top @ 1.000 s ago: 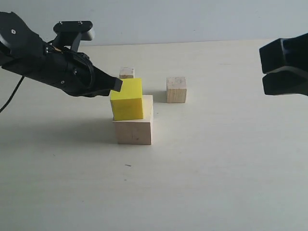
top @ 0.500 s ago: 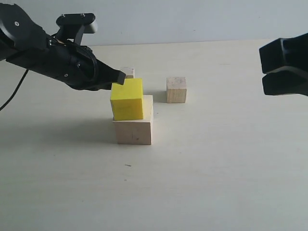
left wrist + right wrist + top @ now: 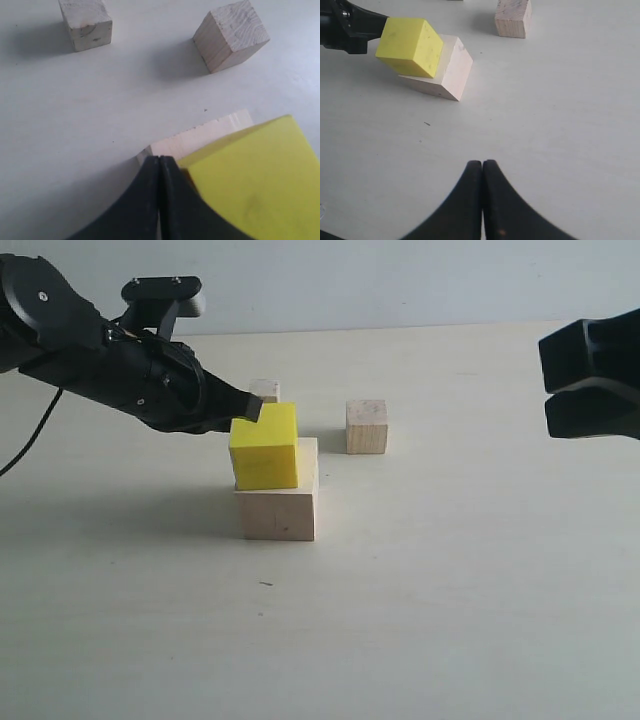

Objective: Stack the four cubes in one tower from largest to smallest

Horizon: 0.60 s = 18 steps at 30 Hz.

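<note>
Now the left claw (image 3: 248, 410), clenched empty, has dipped back against the yellow cube (image 3: 265, 450), which sits off-centre on the large cube (image 3: 278, 515); probably squaring it before the small cube (image 3: 366, 427)

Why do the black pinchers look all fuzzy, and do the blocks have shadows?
Left wrist view: the left gripper, close to the lens, blurs; the yellow cube looks soft; the small wood cube and tiny wood cube are sharp with faint shadows. Right wrist view: the right gripper blurs too. Exterior view: a soft shadow lies beside the large wood cube.
</note>
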Each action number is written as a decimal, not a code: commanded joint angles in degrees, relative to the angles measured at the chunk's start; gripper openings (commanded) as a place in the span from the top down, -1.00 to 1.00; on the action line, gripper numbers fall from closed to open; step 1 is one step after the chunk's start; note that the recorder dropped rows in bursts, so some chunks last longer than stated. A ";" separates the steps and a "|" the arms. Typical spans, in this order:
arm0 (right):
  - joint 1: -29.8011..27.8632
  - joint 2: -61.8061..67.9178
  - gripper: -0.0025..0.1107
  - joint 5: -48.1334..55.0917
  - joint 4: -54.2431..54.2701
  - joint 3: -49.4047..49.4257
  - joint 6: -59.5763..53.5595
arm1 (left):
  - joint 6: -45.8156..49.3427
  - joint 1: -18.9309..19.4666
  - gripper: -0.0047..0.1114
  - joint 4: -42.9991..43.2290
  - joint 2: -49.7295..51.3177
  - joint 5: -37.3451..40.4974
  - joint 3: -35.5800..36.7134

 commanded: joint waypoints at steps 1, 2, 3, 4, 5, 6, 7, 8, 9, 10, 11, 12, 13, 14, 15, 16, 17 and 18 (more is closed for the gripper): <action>0.23 -0.25 0.96 -0.88 -0.15 0.34 0.06 | 0.44 0.28 0.92 -1.76 0.02 -0.08 -0.32; 0.23 -0.25 0.96 -0.88 -0.15 0.34 0.06 | 0.44 0.28 0.92 -2.06 0.02 -0.08 -0.32; 0.23 -0.25 0.96 -0.88 -0.15 0.34 0.06 | 0.44 0.28 0.92 -2.15 0.02 -0.08 -0.32; 0.23 -0.25 0.96 -0.88 -0.15 0.34 0.06 | 0.44 0.18 0.92 -2.29 0.02 -0.08 -0.32; 0.23 -0.25 0.96 -0.88 -0.15 0.34 0.06 | 0.55 0.18 0.92 -2.28 0.02 -0.08 -0.32; 0.23 -0.25 0.96 -0.88 -0.15 0.34 0.06 | 0.55 0.18 0.92 -2.28 0.02 -0.08 -0.32; 0.23 -0.25 0.96 -0.86 -0.04 0.34 0.06 | 0.55 0.18 0.92 -2.28 0.02 -0.08 -0.32; 0.23 -0.25 0.96 -0.86 -0.04 0.34 0.06 | 0.55 0.18 0.92 -2.28 0.02 -0.08 -0.32; 0.23 -0.25 0.96 -0.86 -0.04 0.34 0.06 | 0.53 0.18 0.92 -2.44 0.02 -0.08 -0.32; 0.23 -0.25 0.96 -0.86 -0.04 0.34 0.06 | 0.53 0.18 0.92 -2.57 0.02 0.03 -0.32; 0.23 -0.25 0.96 -0.86 -0.04 0.34 0.06 | 0.69 0.18 0.92 -2.86 0.02 0.03 -0.32; 0.23 -0.25 0.96 -0.86 -0.04 0.34 0.06 | 0.84 0.18 0.92 -2.98 0.02 0.03 -0.32; 0.23 -0.25 0.96 -0.86 -0.04 0.34 0.06 | 0.84 0.18 0.92 -2.98 0.02 0.03 -0.32; 0.23 -0.25 0.96 -0.86 -0.04 0.34 0.06 | 0.84 0.18 0.92 -2.98 0.02 0.03 -0.32; 0.23 -0.25 0.96 -0.86 -0.04 0.34 0.06 | 0.84 0.18 0.92 -2.98 0.02 0.03 -0.32; 0.23 -0.25 0.96 -0.86 -0.04 0.34 0.06 | 0.84 0.18 0.92 -2.98 0.02 0.03 -0.32; 0.23 -0.25 0.96 -0.86 -0.04 0.34 0.06 | 0.84 0.18 0.92 -2.98 0.02 0.03 -0.32; 0.23 -0.25 0.96 -0.86 -0.04 0.34 0.06 | 0.84 0.18 0.92 -2.98 0.02 0.03 -0.32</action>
